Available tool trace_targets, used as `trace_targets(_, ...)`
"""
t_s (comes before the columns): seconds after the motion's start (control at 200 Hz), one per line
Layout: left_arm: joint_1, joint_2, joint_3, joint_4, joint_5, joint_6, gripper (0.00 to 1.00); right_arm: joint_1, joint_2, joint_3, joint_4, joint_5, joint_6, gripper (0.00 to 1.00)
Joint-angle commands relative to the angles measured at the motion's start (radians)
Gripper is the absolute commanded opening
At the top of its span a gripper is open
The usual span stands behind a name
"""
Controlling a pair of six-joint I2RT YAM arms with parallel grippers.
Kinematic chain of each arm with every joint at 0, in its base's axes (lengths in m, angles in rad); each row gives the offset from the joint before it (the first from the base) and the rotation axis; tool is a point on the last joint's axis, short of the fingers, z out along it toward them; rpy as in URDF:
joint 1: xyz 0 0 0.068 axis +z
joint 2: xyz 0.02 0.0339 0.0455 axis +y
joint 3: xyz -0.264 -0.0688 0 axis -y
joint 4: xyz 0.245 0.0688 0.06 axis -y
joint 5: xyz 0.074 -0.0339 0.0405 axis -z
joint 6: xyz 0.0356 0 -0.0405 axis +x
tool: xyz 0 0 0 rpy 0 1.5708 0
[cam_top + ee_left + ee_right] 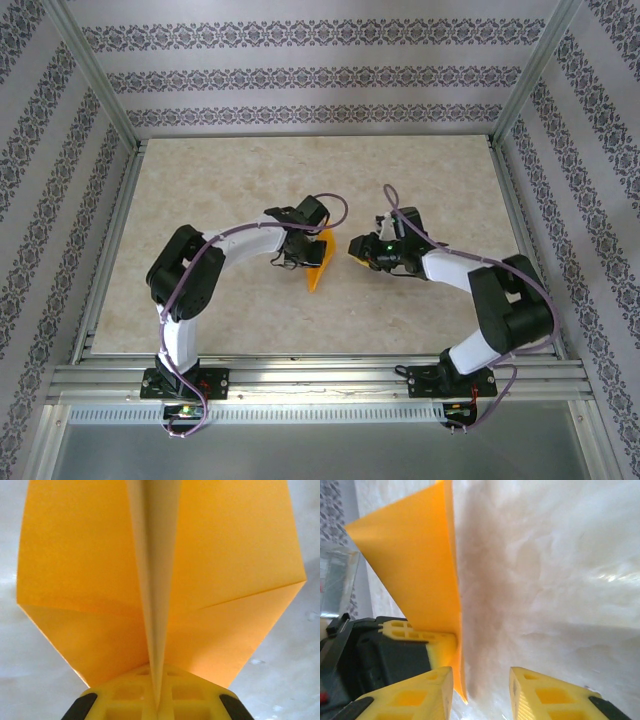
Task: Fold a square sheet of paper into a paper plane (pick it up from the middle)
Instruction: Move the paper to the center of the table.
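The orange sheet of paper (320,262) is folded into a pointed, plane-like shape and stands on edge above the middle of the table. My left gripper (303,258) is shut on its centre crease. In the left wrist view two flaps (225,555) spread left and right from the crease that runs into the closed left gripper (157,700). My right gripper (357,247) is just right of the paper and open. In the right wrist view the paper (415,565) hangs with its lower tip just inside the left finger of the right gripper (481,680), not pinched. The left gripper's yellow finger (440,647) holds it behind.
The beige marbled table (250,180) is bounded by aluminium rails (110,250) on the sides and at the near edge, with patterned walls (320,80) beyond. Both arms' elbows bend outward near the side rails.
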Motion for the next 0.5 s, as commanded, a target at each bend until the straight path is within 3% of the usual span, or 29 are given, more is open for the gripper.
trace_targets(0.0, 0.039, 0.0, 0.068, -0.151, -0.111, 0.074, 0.06, -0.035, -0.028, -0.041, -0.04, 0.005, -0.028, 0.36)
trace_targets(0.495, 0.073, 0.131, 0.181, -0.208, -0.098, 0.04, 0.09, -0.045, -0.035, -0.062, -0.029, -0.012, -0.021, 0.38)
